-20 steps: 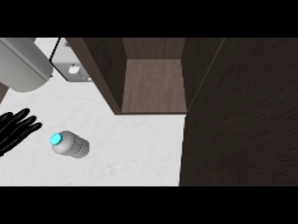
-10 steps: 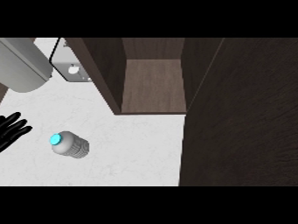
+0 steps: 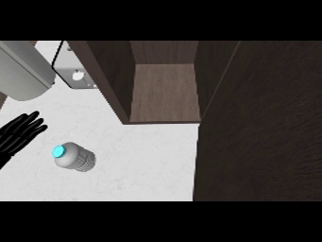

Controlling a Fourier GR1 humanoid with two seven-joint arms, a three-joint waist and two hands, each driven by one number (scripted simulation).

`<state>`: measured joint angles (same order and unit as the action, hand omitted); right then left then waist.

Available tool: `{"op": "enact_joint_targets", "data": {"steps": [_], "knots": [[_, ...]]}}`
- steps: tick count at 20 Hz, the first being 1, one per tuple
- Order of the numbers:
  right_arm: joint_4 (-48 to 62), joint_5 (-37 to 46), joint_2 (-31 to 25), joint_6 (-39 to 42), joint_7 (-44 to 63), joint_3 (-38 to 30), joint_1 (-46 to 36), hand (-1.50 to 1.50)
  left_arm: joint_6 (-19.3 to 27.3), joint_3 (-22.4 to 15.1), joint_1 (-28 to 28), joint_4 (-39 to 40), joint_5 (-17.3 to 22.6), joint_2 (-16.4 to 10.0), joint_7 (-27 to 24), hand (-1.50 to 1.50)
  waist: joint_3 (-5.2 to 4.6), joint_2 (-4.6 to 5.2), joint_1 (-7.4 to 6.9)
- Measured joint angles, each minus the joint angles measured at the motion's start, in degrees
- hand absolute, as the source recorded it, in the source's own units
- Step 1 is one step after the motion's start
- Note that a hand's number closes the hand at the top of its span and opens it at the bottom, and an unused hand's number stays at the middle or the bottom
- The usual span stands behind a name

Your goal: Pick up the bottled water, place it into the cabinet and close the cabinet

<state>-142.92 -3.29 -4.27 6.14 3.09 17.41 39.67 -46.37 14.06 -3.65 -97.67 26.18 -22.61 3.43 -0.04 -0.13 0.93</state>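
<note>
Looming down the right side of your head view, the dark brown wooden cabinet door [image 3: 275, 132] stands swung wide, which leaves the way into the cabinet free. Beside it, at top centre, the open cabinet compartment [image 3: 165, 92] of the same brown wood shows its floor, the place meant for the bottle. Below both spreads the white marbled bench [image 3: 149, 160], which carries everything else.

At upper left you see a large pale grey cylinder [image 3: 17, 71] standing upright. Just beside it is a small grey metal plate with a hole [image 3: 76, 78], close to the cabinet's outer wall. I cannot tell what either is for.

The black left robot hand [image 3: 10, 139] comes in from the left edge with its fingers straight and spread, holding nothing. It sits near the bottle but apart from it, likely placed so it can close round the body from the side. The right robot hand shows nowhere.

Smallest of all, the grey ribbed water bottle with a cyan cap [image 3: 74, 157] seems to stand upright on the bench just right of those fingertips, well short of the cabinet. You have the pickup ahead of you: nothing is grasped, placed or closed yet.
</note>
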Motion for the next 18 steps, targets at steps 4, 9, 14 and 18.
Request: {"op": "enact_joint_targets", "data": {"steps": [4, 9, 14, 18], "knots": [[0.0, 0.2, -1.0, 1.1, -2.8, 0.1, 2.8, -1.5, -1.2, -0.3, 3.3, 7.9, -8.0, 1.9, -5.2, -1.5, -0.02, 0.03, 0.34], [0.0, 0.6, -1.4, 1.1, -5.8, 1.7, 5.8, -1.5, -0.8, -1.3, 7.0, 17.8, -17.2, 3.8, -12.9, -1.5, -0.04, 0.07, 0.47], [0.0, 0.8, -2.4, 1.8, -9.0, 2.0, 8.8, -1.5, 2.4, -2.2, 8.5, 27.9, -25.5, 4.6, -22.4, -1.5, -0.07, 0.11, 0.67], [-0.2, 0.9, -3.3, 2.1, -11.1, 2.7, 11.3, -1.5, 6.6, -3.4, 10.9, 35.5, -30.1, 5.7, -28.3, -1.5, -0.09, 0.14, 0.83]]}}
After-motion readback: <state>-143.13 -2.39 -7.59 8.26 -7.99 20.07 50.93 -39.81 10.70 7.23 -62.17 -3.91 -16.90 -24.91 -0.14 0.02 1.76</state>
